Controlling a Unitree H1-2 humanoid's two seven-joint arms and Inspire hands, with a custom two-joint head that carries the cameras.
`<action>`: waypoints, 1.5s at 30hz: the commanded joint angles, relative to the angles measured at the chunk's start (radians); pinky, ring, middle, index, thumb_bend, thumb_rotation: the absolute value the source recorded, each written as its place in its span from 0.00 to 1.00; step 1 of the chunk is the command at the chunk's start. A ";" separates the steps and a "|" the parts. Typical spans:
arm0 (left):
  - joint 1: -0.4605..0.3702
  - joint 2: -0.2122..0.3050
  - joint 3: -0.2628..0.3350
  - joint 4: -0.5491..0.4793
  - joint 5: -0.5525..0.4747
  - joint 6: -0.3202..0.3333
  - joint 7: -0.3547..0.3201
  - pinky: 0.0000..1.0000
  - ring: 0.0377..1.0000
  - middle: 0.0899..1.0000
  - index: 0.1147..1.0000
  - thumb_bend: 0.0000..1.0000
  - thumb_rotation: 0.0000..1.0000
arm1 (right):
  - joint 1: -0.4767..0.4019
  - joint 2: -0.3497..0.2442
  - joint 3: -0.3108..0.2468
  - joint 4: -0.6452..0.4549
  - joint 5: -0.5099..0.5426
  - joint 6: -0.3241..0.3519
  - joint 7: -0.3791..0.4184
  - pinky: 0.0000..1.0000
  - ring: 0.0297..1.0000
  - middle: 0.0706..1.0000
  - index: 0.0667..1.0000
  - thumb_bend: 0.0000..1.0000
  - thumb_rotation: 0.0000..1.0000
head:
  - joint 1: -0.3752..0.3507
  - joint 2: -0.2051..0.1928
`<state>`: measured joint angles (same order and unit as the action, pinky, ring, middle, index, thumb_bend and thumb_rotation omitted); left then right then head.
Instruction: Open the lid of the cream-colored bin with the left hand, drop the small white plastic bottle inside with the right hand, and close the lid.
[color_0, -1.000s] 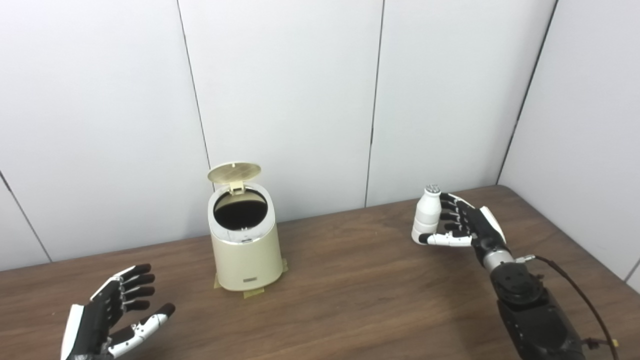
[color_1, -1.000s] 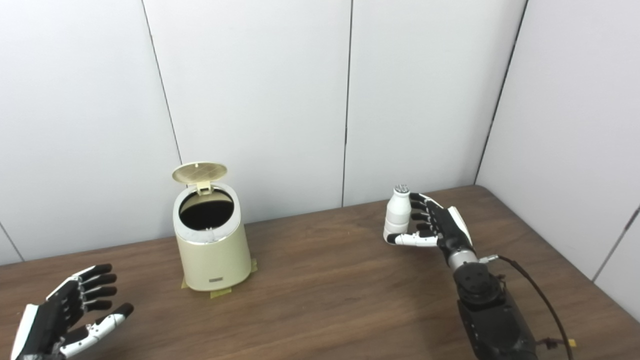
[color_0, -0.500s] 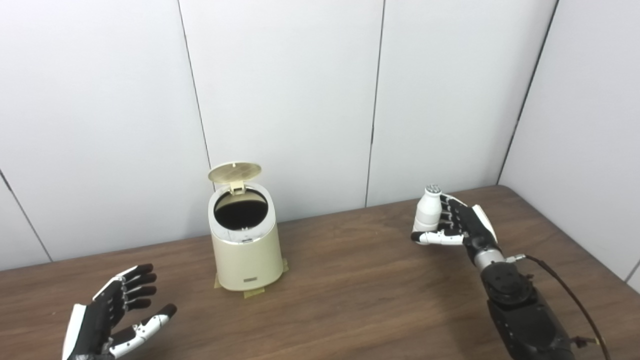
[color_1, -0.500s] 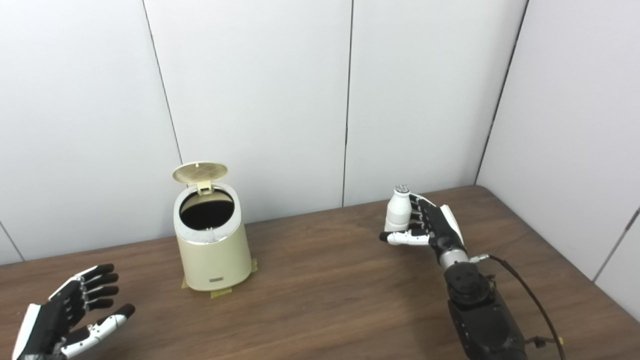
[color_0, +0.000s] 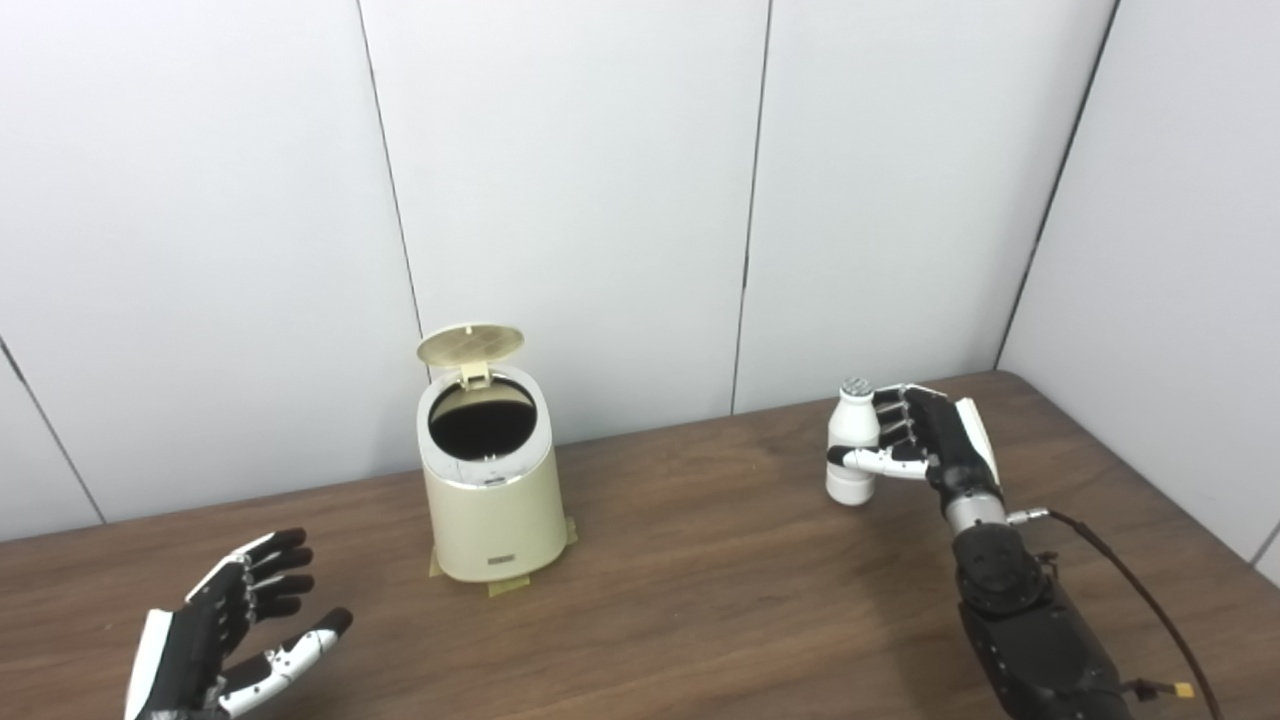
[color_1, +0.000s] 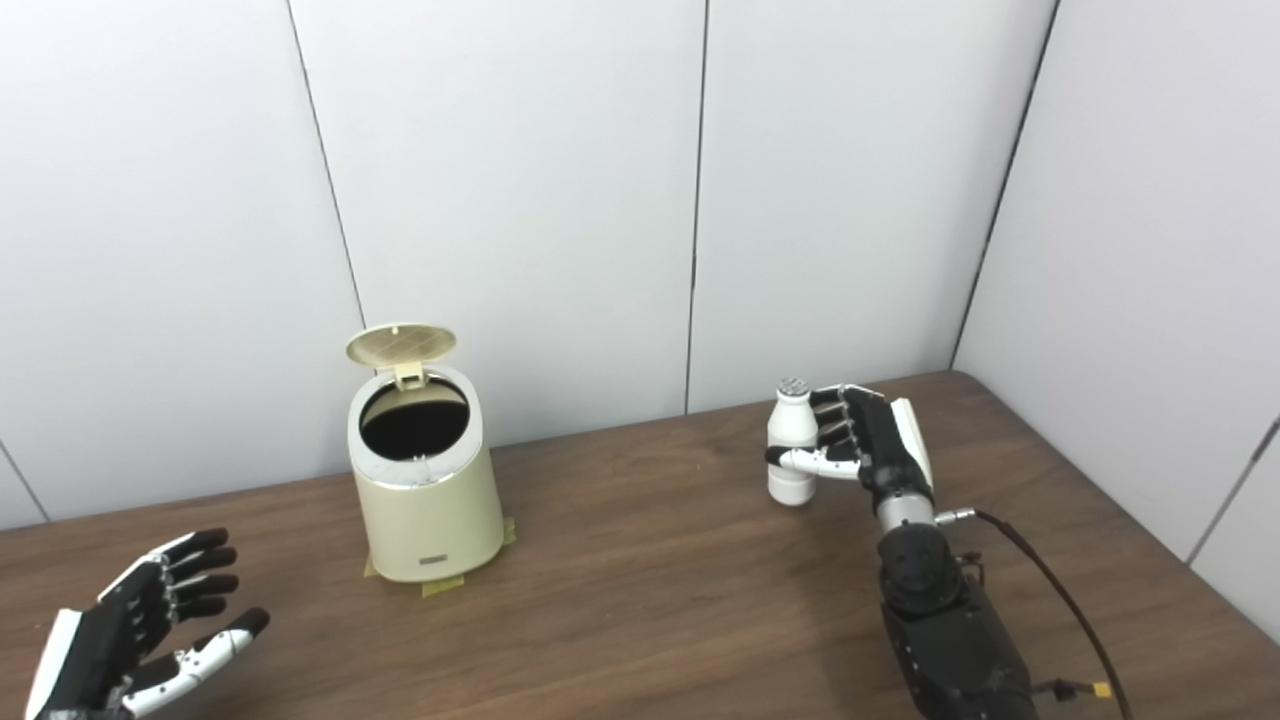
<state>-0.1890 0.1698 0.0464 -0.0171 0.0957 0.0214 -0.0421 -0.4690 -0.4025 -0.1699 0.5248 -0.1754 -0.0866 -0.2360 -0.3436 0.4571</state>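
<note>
Both views match; bin (color_0: 490, 490) label illegible. Right of bin, right hand (color_0: 925, 440) grips bottle (color_0: 852, 445); left hand (color_0: 225, 640) spread, empty.

The cream-colored bin (color_0: 488, 490) stands upright left of center on the surface, its round lid (color_0: 470, 343) tipped up at the far side, dark inside showing. The small white bottle (color_0: 852, 448) stands upright, far right, well apart from the bin.
</note>
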 joint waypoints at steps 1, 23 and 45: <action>-0.029 0.003 -0.001 -0.038 0.000 -0.011 0.005 0.68 0.68 0.72 0.74 0.63 0.00 | -0.041 -0.033 0.002 -0.080 -0.017 -0.044 -0.011 0.33 0.35 0.44 0.52 0.51 0.00 | 0.005 0.001; -0.034 -0.037 -0.026 0.020 0.009 -0.070 0.016 0.62 0.65 0.71 0.73 0.66 0.00 | -0.195 0.114 0.181 -0.477 -0.071 0.012 0.192 0.31 0.36 0.44 0.51 0.51 0.00 | 0.187 -0.032; -0.041 -0.111 -0.063 0.029 0.037 -0.056 0.043 0.61 0.68 0.72 0.72 0.68 0.00 | -0.279 0.320 0.229 -0.361 -0.031 0.057 0.206 0.29 0.35 0.44 0.51 0.51 0.00 | 0.372 -0.023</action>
<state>-0.1893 0.0604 -0.0174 0.0430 0.1322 -0.0190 -0.0096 -0.6805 -0.0841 0.0561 0.1799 -0.2053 -0.0128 -0.0273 0.0276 0.4341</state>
